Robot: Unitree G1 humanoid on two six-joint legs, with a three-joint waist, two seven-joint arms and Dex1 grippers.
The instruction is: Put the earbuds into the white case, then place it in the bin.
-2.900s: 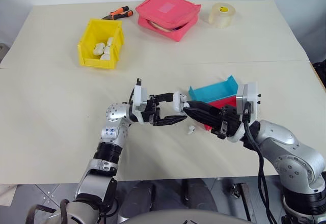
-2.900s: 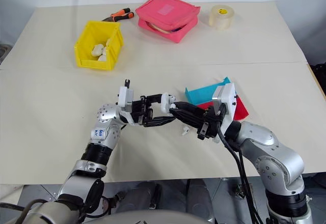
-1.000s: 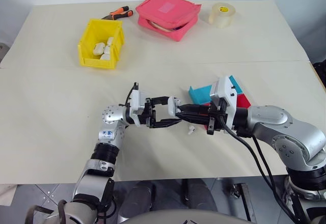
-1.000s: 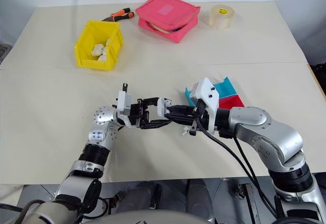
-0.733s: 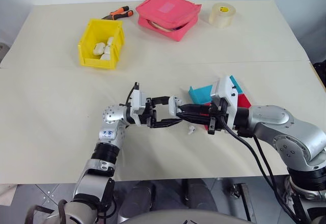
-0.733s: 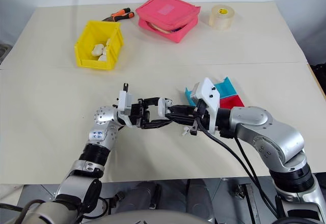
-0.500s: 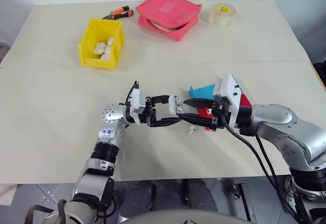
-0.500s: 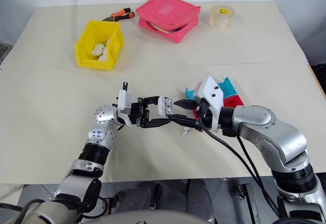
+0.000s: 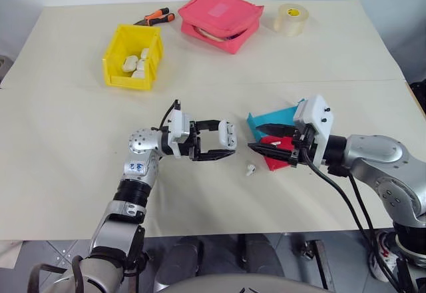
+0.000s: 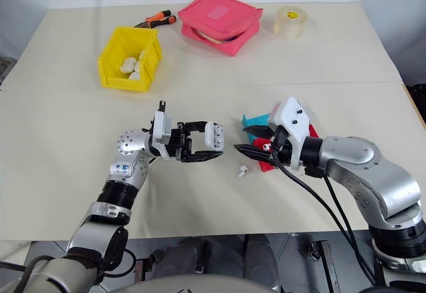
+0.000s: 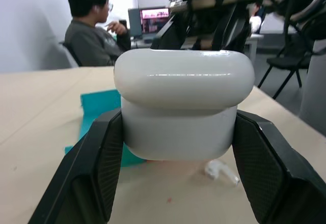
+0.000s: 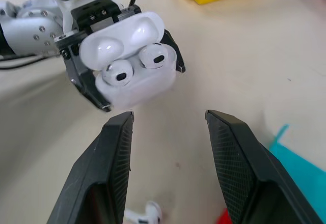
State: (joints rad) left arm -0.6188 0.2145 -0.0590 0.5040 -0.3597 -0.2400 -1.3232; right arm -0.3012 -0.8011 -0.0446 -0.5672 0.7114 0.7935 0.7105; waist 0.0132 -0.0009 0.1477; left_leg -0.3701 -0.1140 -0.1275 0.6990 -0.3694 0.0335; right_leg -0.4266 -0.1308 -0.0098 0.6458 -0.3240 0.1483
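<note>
Cream surface throughout. Left gripper pinches the white case, lid open, two earbuds seated. Right gripper has released and withdrawn rightward, jaws spread. Next: close lid, carry to the bin.

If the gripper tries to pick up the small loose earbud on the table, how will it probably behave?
The loose earbud looks glossy and rounded, so it would probably slip between the fingers. It is tiny and lies on its side, so a light push would likely skid or spin it. It looks stiff, not floppy.
</note>
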